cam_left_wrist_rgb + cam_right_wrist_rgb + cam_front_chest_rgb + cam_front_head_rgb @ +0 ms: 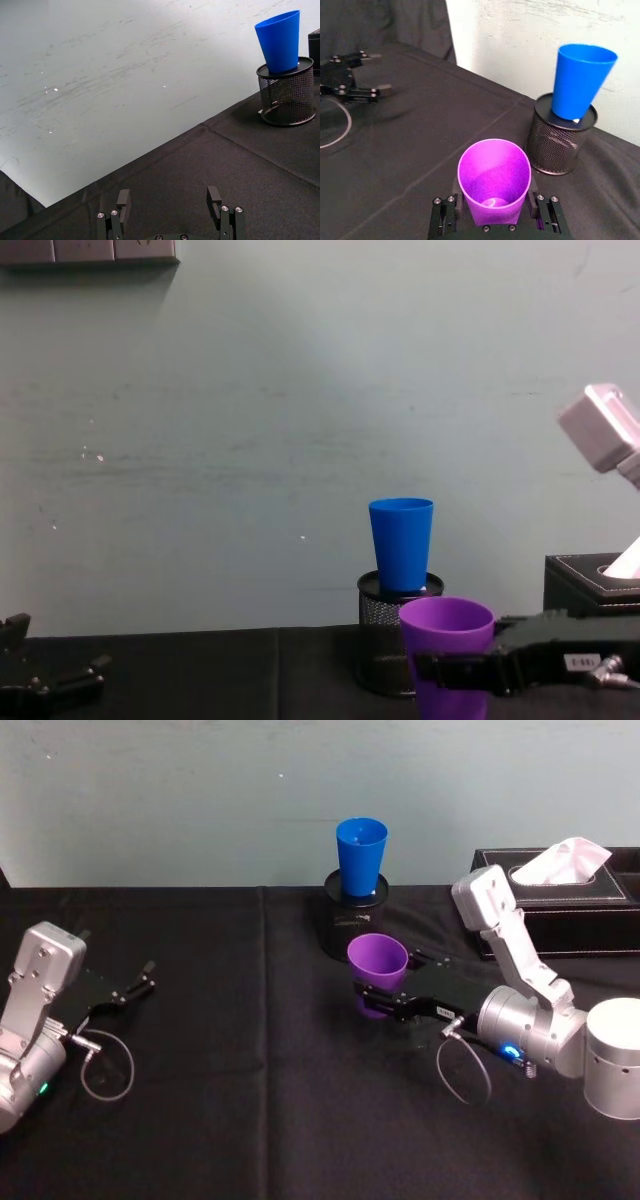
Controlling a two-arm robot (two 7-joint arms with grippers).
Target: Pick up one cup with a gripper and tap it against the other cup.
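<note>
Left black two-fingered end effector [135, 985]: parked above the black cloth-covered counter [250, 1120], fingers apart.

Purple tapered plastic tumbler [378, 963]: smooth, judged light and slippery; clamped midway up its wall by the right slim black end effector [375, 1000].

Bright blue plastic tumbler [361, 855]: standing on an upturned black mesh pen holder [345, 925], just behind.

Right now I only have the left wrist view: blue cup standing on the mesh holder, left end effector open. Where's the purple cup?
Observer: Purple cup is upright in the right end effector, gripped around its middle.
Operator: Touching the blue cup?
Observer: No. It's apart from the blue cup, lower, and on the robot's side of the holder.
Operator: Anything right of the holder?
Observer: A black tissue box at the table's back edge.
</note>
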